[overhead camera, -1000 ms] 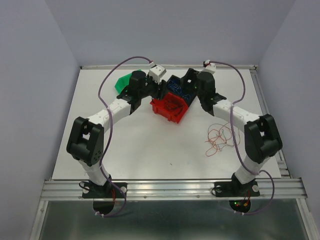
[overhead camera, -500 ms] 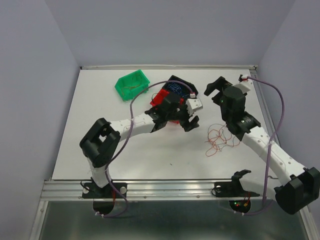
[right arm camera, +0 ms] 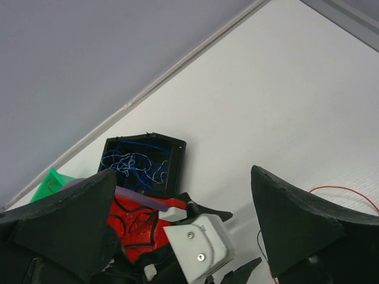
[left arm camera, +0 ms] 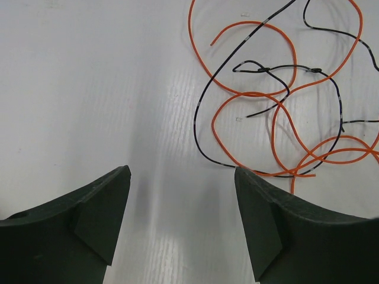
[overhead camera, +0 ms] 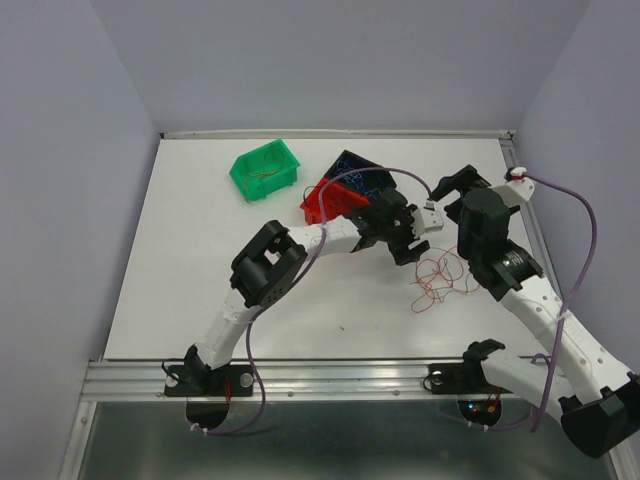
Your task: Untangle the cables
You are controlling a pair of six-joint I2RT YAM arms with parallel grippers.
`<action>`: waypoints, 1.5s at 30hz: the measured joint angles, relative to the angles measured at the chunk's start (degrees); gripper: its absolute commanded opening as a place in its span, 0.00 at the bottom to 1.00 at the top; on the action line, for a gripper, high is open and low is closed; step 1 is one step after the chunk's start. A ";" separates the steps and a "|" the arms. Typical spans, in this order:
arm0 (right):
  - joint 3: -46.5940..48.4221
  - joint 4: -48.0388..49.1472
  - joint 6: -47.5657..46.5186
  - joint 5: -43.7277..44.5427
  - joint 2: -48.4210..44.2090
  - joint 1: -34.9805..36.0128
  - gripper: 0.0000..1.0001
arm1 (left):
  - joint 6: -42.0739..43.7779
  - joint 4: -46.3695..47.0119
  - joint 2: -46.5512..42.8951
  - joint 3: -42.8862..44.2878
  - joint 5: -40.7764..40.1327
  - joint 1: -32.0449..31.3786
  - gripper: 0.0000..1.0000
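Left gripper is positioned low over the worktop with its jaws apart and nothing between them; the wide setting suits an approach in which a single strand is to be straddled, not a grip already made. Just ahead of it and to its right lie the cables, a loose heap of orange and black strands flat on the right-hand part of the worktop, crossing one another at several places. One black loop runs just beside the tip of the right-hand finger; whether it touches cannot be told. Judged from this layout, the heap is not yet separated and the step in hand is the choice of a strand to lift clear. The left arm reaches diagonally across the worktop to get there, which places its gripper at the far left edge of the heap. Beyond the heap, the right gripper is raised off the surface, also spread wide and empty, and points toward the back of the worktop, so it leaves room for the left arm below. Farthest away stand three containers: a red bin holding dark strands, a black bin holding blue wires, and a green bin set apart to the left, probably one container per colour.
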 measured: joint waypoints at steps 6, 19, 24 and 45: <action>-0.15 -0.57 0.00 0.72 -1.22 0.00 1.00 | -0.39 -1.92 4.63 3.65 -1.46 -2.58 0.79; -1.33 -1.20 0.46 1.64 -6.58 0.00 0.99 | -3.50 -1.77 8.68 7.96 -1.27 -4.20 0.00; -1.33 -1.20 0.09 1.55 -4.87 0.00 1.00 | -2.23 -1.55 2.95 0.35 -3.89 -4.15 0.00; -5.90 8.41 -10.51 -13.46 -4.52 0.00 1.00 | -0.81 -9.81 -53.16 -13.27 -12.15 -3.54 0.00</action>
